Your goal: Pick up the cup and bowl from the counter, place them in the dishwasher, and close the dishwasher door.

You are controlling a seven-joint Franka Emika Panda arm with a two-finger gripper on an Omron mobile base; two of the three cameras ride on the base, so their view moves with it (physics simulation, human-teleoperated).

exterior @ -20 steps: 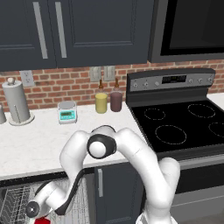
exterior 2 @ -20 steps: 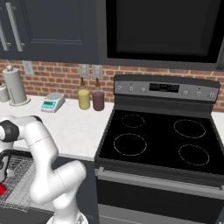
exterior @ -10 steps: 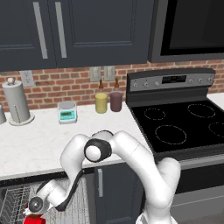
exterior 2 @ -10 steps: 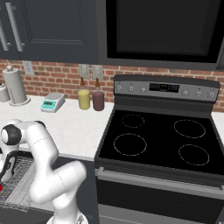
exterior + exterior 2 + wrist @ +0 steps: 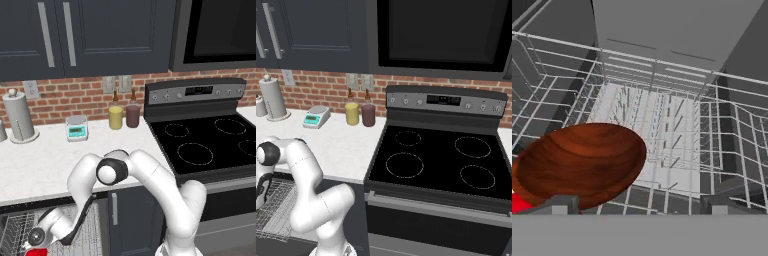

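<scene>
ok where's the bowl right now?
In the hand view the bowl sits tilted at lower left inside the dishwasher's wire rack, just ahead of the gripper, with a sliver of the red cup beside it.

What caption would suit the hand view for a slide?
Open claw over a brown bowl lying in the dishwasher's wire rack.

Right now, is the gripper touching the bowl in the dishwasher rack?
Cannot tell. In the hand view the bowl runs down behind one fingertip of the open gripper, hiding any gap there.
</scene>
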